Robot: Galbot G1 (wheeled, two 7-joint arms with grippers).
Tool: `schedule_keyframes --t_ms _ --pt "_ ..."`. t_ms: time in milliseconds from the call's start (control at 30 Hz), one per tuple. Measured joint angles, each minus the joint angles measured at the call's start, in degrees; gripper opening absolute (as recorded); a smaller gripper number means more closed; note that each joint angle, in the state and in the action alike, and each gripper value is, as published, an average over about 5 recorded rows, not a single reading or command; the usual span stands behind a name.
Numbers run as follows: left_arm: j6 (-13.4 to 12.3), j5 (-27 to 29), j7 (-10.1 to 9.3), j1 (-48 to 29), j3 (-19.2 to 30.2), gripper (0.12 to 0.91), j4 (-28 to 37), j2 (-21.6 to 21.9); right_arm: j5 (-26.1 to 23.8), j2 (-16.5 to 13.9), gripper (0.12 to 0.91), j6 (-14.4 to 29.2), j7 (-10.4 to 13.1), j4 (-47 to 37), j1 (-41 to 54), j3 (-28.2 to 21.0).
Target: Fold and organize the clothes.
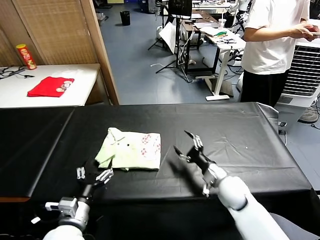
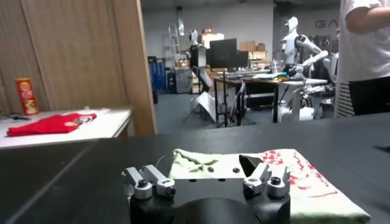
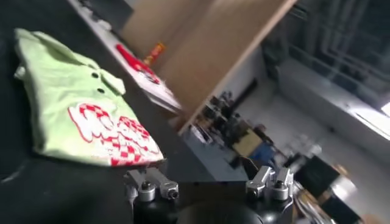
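The clothes are one pale mint-green shirt [image 1: 131,149], folded into a rough rectangle on the black table [image 1: 240,130]; its collar points to the far left and its red-patterned patch lies on the right part. My right gripper [image 1: 180,140] hovers open just to the right of the shirt, holding nothing. Near the table's front edge, just in front of the shirt's left corner, my left gripper [image 1: 94,173] is open and empty. In the left wrist view the shirt [image 2: 317,192] lies just beyond the left gripper [image 2: 207,178]. In the right wrist view the shirt [image 3: 67,103] lies off to one side of the right gripper [image 3: 208,182].
A white side table at the far left carries a red cloth [image 1: 50,86] and a snack can [image 1: 26,56]. A wooden partition [image 1: 102,50] stands behind the black table. A person in a white T-shirt [image 1: 275,40] stands at the far right next to a white cooler [image 1: 306,75].
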Motion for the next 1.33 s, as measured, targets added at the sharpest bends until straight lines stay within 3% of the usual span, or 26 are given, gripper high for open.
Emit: schedule_keyframes --t_ms 300,533,700,933,1067,1333 --pt "0.67 -1.52 -1.13 3.9 2.13 0.798 -3.11 2.85 15.86 3.85 0.798 -10.41 9.59 20.47 -26.24 13.14" --pt "-0.4 -3.08 -1.06 8.64 2.18 0.798 -4.3 4.54 19.64 7.87 0.798 -12.69 15.54 31.84 -40.63 18.34" --pt "0.27 -5.18 -1.73 12.46 0.87 0.798 -6.24 4.89 21.34 9.17 0.798 -13.94 16.48 35.74 -45.69 19.06" --pt "5.33 -9.24 -4.91 17.26 -1.13 0.798 -10.77 3.91 25.13 9.38 0.798 -20.0 18.28 39.05 -49.04 18.69" --pt "6.05 -9.68 -4.96 18.72 -2.47 0.798 -12.67 3.77 26.59 9.29 0.798 -23.03 19.31 40.18 -49.91 18.22" --pt "5.93 -10.3 -4.66 19.56 -4.43 0.798 -13.39 3.8 26.71 9.32 0.798 -23.64 19.29 40.61 -50.23 18.17"
